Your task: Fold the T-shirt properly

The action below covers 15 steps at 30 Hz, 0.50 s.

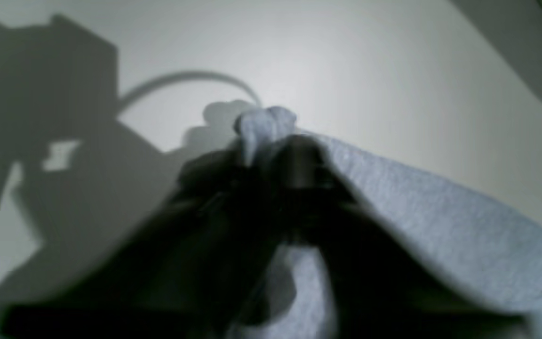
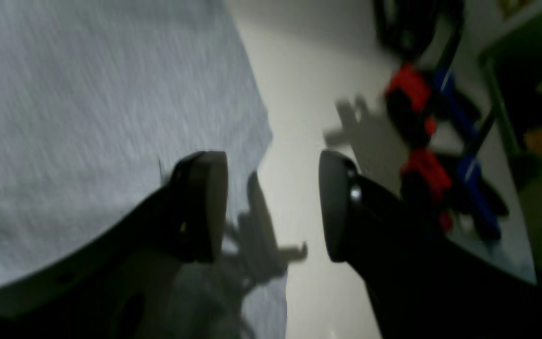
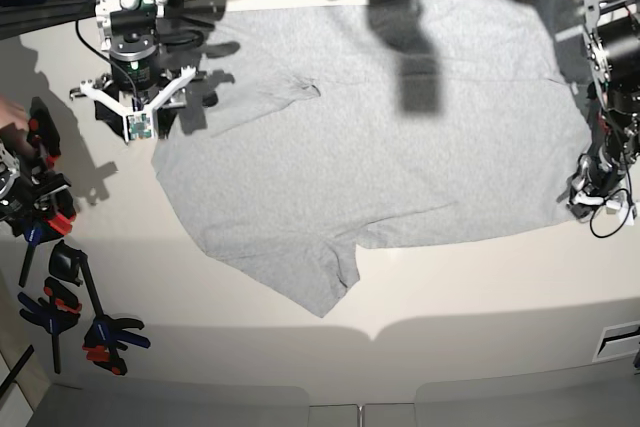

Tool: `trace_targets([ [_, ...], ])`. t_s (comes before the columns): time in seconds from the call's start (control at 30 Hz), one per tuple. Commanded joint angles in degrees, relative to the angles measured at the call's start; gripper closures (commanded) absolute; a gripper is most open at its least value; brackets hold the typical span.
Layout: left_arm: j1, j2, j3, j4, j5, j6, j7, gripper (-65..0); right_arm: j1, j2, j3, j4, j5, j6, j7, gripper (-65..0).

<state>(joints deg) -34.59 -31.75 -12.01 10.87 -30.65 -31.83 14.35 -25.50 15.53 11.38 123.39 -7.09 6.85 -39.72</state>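
My left gripper [image 1: 271, 141] has its jaws clenched on a small bunch of the T-shirt [image 3: 400, 137], a nub of grey cloth poking up above the dark tips in the left wrist view; from the base view that grip sits at the shirt's edge on the far right of the picture, low against the surface [image 3: 470, 297]. My right gripper [image 2: 273, 202] has its jaws spread wide with nothing between them, hanging over the shirt's opposite edge, one tip above cloth and the other above bare surface. The T-shirt itself lies spread nearly flat across the middle of the surface, one sleeve pointing toward the near side, another creased by the right arm. I judge the fold has begun: the far side with its sleeve is already folded in over the body, only one corner is grasped, and the near side and later folds are left. Room is good in front, a broad bare strip of surface below the shirt. The left side of the base view is tighter: a cluster of red and blue clamps [image 3: 60, 287] lies there, apart from the cloth.
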Motion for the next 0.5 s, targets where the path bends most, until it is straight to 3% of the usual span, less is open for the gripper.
trace_targets([
  [0.0, -0.8, -0.7, 0.1, 0.3, 0.6, 0.1, 1.1, 0.0, 0.8, 0.5, 0.2, 1.0, 2.7, 0.0, 1.9, -29.3],
  [0.17, -0.8, -0.3, 0.1, 0.3, 0.6, 0.1, 3.2, 0.0, 11.0, 0.3, 0.2, -3.6, 19.2, 4.9, 0.8, -29.3],
  [0.33, -0.8, -0.4, 0.1, 0.3, 0.6, 0.1, 3.7, 0.0, 25.9, -0.5, 0.1, -16.5, 20.8, 7.1, 0.7, -29.3],
  [0.47, -0.8, -0.3, 0.1, 0.3, 0.5, 0.1, 3.7, 0.0, 39.6, -0.7, 0.1, -35.2, 19.6, 10.6, 0.9, -29.3],
])
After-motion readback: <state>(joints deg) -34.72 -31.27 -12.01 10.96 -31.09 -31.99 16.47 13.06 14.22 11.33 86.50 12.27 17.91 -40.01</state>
